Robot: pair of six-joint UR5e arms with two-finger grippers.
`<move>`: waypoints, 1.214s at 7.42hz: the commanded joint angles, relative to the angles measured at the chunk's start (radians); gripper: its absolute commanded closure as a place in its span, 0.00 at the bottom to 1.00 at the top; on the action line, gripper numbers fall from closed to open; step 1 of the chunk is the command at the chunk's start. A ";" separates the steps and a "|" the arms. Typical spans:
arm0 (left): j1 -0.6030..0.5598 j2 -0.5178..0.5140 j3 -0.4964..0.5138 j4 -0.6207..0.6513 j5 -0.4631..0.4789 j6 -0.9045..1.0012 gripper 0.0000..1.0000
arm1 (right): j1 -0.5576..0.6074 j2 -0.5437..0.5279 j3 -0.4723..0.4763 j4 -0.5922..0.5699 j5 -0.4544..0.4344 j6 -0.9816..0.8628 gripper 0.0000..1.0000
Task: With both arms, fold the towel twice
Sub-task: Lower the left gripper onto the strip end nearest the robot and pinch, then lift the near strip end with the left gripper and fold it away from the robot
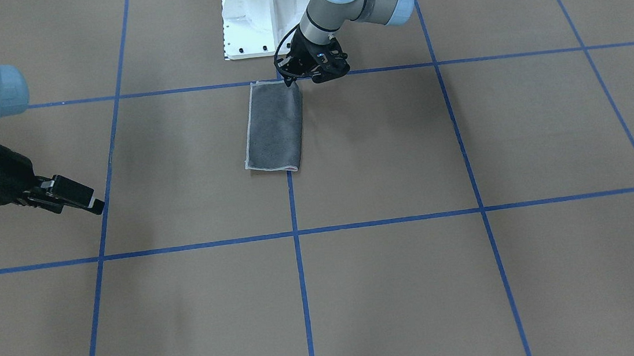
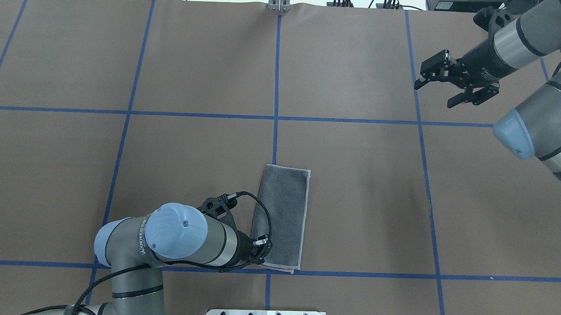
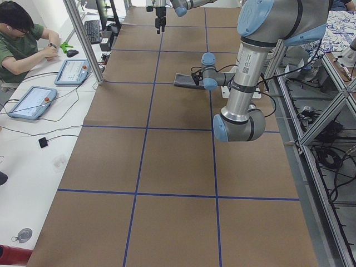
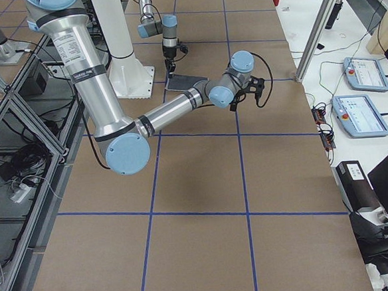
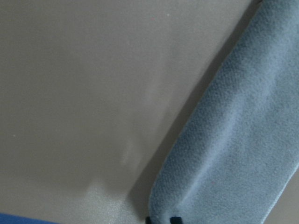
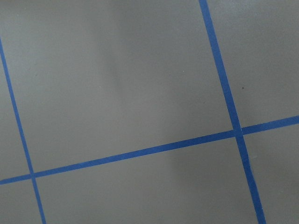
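The towel (image 1: 274, 127) (image 2: 283, 213) lies flat on the brown table as a narrow folded strip, dark grey face up, with a light stitched border and a sliver of pink at one end. My left gripper (image 1: 290, 81) (image 2: 262, 252) sits low at the strip's corner nearest the robot base. In the left wrist view its fingertips (image 5: 175, 219) stand close together with the towel (image 5: 233, 140) running into them, so it looks shut on that corner. My right gripper (image 2: 433, 95) (image 1: 42, 222) hangs open over bare table far from the towel, holding nothing.
Blue tape lines (image 1: 302, 295) divide the table into squares. The white pedestal base (image 1: 255, 21) stands just behind the towel. A side bench holds control tablets (image 3: 30, 102) (image 4: 361, 114), and a person (image 3: 22, 44) sits there. A metal post (image 3: 83, 39) rises at the table edge.
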 commanded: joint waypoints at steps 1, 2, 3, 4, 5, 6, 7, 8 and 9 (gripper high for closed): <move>-0.007 -0.030 -0.009 0.001 -0.002 0.000 1.00 | 0.000 -0.008 0.000 0.001 -0.002 0.000 0.00; -0.008 -0.038 -0.026 0.001 -0.002 0.000 1.00 | 0.000 -0.014 0.000 0.004 -0.003 0.000 0.00; -0.022 -0.067 -0.028 0.015 -0.003 0.000 1.00 | -0.002 -0.015 0.001 0.006 -0.003 0.000 0.00; -0.046 -0.075 -0.026 0.017 -0.003 0.000 1.00 | -0.002 -0.017 0.001 0.006 -0.002 0.002 0.00; -0.078 -0.093 -0.016 0.018 -0.005 0.000 1.00 | -0.002 -0.017 0.003 0.006 -0.002 0.003 0.00; -0.109 -0.122 0.024 0.017 -0.005 0.000 1.00 | -0.002 -0.017 0.003 0.007 -0.002 0.005 0.00; -0.138 -0.156 0.073 0.012 -0.006 -0.001 1.00 | -0.002 -0.017 0.001 0.007 -0.002 0.005 0.00; -0.160 -0.168 0.107 0.007 -0.006 -0.003 1.00 | -0.003 -0.017 0.000 0.006 -0.003 0.002 0.00; -0.187 -0.178 0.133 0.006 -0.006 -0.003 1.00 | -0.003 -0.017 0.000 0.006 -0.003 0.002 0.00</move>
